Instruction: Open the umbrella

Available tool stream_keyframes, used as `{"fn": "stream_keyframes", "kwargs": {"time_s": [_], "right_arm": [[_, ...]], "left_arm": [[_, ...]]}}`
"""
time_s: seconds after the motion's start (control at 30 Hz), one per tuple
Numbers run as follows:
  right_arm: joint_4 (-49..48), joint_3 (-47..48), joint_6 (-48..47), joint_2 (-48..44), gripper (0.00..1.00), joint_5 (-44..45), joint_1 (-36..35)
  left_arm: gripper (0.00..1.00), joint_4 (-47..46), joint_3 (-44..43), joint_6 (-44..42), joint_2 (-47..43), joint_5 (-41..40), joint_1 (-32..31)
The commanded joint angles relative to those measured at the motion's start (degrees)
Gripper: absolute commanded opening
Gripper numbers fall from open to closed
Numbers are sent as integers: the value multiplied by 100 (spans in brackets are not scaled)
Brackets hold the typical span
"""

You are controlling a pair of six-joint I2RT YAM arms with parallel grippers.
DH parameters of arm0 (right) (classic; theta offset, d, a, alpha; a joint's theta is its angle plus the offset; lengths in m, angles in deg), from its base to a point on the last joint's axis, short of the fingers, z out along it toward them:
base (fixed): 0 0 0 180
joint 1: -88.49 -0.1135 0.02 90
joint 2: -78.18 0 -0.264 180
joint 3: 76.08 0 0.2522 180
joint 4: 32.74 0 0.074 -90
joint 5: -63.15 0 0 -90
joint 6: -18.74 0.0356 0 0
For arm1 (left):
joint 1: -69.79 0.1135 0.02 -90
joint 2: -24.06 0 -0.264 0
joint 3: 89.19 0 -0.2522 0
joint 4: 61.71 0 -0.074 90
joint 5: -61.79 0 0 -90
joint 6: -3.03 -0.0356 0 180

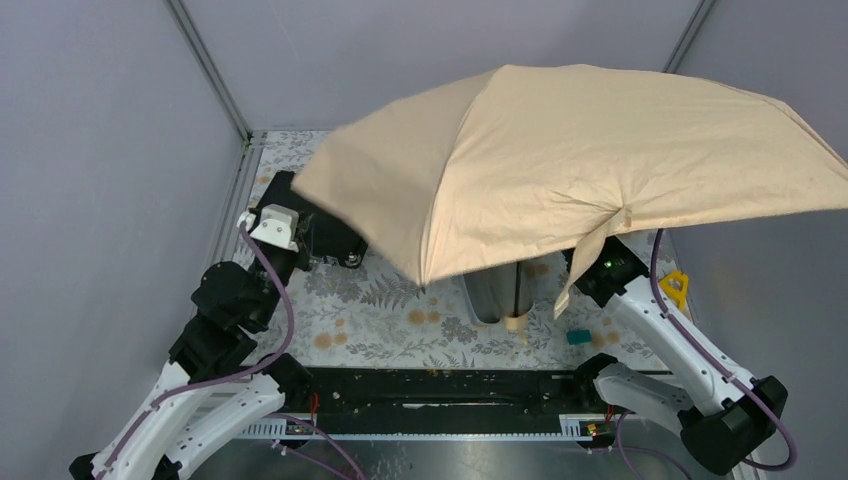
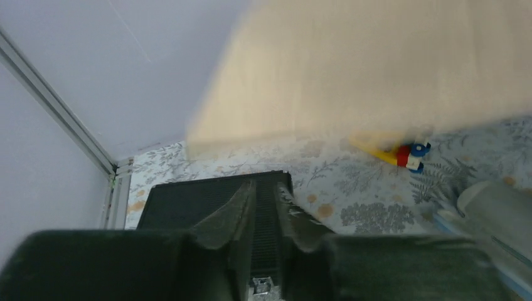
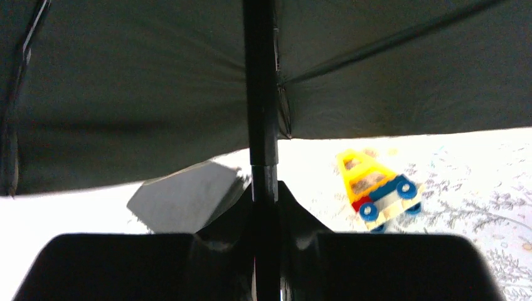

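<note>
- Top external view: the umbrella (image 1: 600, 150) is spread open. Its peach-tan canopy (image 1: 470, 190) fills the upper right of the frame and runs past the right edge of the floral table (image 1: 400, 340).
- The canopy's lowest edge dips to a point at centre frame. Its left corner hangs over the black gear at the left.
- The thin dark shaft (image 1: 518, 285) drops from under the canopy to the cream knob handle (image 1: 516, 322) at lower centre. I cannot tell whether the knob touches the table.
- Right wrist view: my right pincer (image 3: 265, 200) is clamped on the shaft, which runs straight up mid-frame into the black underside (image 3: 125, 81).
- Below the canopy's rim lies a bright strip of table. A yellow toy car (image 3: 376, 185) sits right of centre, apart from my fingers. A grey sleeve (image 3: 185, 197) lies just left of the shaft.
- Left wrist view: my left pincer (image 2: 266, 200) has its fingers drawn together with only a sliver between them, gripping nothing. It hangs above a flat black case (image 2: 188, 204) at lower left.
- The canopy edge, blurred, crosses the upper right of that view. Under it the table runs open toward the toy car.
- A wall and a corner post close off the left side.
- A small teal block (image 1: 578, 337) lies at lower right in the top view, near my right arm.
</note>
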Motion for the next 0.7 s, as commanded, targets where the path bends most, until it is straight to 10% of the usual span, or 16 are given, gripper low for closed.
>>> {"fn": "stream_keyframes", "kwargs": {"time_s": [0.0, 0.1, 0.23, 0.67], "right_arm": [[-1839, 138, 249, 145, 0, 1326, 55], [-2247, 77, -1, 271, 0, 1520, -57], [-2469, 247, -476, 478, 0, 1503, -79], [-3146, -701, -1305, 39, 0, 3150, -78]], "left_arm": [[40, 459, -63, 452, -255, 595, 50], [71, 512, -63, 590, -399, 712, 48], [90, 558, -25, 607, -559, 844, 52], [99, 387, 227, 633, -200, -48, 53]]}}
